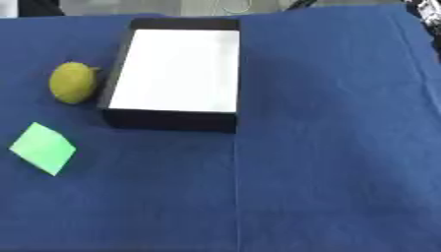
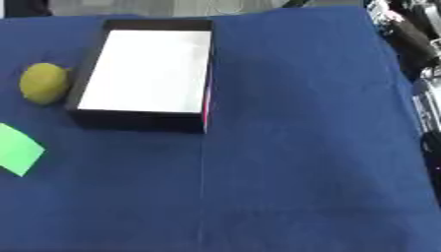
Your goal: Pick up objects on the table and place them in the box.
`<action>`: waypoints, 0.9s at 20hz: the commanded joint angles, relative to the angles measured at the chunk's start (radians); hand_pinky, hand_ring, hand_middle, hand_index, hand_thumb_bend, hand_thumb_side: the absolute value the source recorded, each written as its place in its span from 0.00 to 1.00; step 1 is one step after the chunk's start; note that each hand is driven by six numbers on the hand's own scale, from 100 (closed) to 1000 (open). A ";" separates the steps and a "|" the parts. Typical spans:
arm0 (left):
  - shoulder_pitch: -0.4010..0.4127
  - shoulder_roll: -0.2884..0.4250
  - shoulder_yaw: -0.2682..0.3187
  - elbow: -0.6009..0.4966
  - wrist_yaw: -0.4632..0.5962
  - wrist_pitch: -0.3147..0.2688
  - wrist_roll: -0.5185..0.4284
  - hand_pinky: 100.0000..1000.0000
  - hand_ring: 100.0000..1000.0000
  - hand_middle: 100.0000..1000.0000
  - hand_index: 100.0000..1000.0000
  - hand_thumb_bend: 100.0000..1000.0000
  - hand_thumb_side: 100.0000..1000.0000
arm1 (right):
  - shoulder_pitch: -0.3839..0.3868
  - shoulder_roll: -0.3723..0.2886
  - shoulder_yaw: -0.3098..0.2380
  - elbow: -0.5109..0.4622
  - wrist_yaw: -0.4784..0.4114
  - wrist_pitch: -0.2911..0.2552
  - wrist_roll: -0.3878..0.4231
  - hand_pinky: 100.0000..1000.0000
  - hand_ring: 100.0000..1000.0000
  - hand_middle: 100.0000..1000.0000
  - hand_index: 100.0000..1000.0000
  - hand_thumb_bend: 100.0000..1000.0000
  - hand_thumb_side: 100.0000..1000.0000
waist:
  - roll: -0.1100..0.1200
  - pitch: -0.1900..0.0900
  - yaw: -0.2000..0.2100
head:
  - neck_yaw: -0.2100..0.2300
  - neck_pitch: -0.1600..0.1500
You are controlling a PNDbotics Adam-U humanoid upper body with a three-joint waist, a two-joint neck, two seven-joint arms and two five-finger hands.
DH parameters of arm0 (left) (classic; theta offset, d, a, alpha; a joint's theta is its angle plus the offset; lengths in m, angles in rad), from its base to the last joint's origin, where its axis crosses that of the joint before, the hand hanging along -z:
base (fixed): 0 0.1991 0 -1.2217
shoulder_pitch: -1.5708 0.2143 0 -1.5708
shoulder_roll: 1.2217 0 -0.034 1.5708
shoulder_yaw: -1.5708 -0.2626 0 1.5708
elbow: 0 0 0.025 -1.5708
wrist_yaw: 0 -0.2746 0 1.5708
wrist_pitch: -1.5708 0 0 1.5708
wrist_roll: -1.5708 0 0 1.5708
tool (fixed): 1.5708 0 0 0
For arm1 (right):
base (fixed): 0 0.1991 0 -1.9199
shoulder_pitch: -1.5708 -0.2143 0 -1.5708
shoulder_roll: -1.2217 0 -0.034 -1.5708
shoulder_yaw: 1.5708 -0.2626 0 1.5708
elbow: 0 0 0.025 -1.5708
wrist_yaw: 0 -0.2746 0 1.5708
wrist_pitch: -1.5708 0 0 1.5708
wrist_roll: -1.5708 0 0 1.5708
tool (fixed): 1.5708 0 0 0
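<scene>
A black box point(image 1: 171, 119) with a white inside stands at the back left of the blue-covered table, and nothing lies in it. A yellow-green round fruit point(image 1: 73, 82) rests on the cloth just left of the box, close to its wall. Nearer the front left lies a flat light-green square piece point(image 1: 43, 148), turned like a diamond. Neither of my hands shows in either view.
The blue cloth point(image 1: 327, 162) covers the whole table, with a crease running front to back below the box. Dark and silver equipment point(image 2: 413, 44) stands past the table's right edge. Grey floor shows beyond the far edge.
</scene>
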 commanded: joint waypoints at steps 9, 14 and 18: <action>-0.035 0.073 -0.041 -0.024 -0.214 -0.035 -0.068 0.94 0.90 0.87 0.92 0.59 0.15 | -0.012 -0.031 -0.001 -0.006 0.005 -0.002 0.008 1.00 0.93 0.89 0.84 0.00 0.41 | 0.015 -0.029 -0.004 | 0.019 -0.001; -0.057 0.074 -0.071 -0.015 -0.239 -0.037 -0.063 0.94 0.90 0.86 0.93 0.57 0.21 | -0.013 -0.030 0.004 -0.005 0.007 -0.001 0.013 1.00 0.92 0.89 0.84 0.00 0.41 | 0.015 -0.028 -0.009 | 0.044 -0.001; -0.096 0.072 -0.093 -0.005 -0.218 -0.046 -0.057 0.93 0.89 0.86 0.93 0.55 0.20 | -0.013 -0.028 0.006 -0.003 0.008 -0.001 0.016 1.00 0.92 0.89 0.84 0.00 0.41 | 0.015 -0.028 -0.011 | 0.054 -0.001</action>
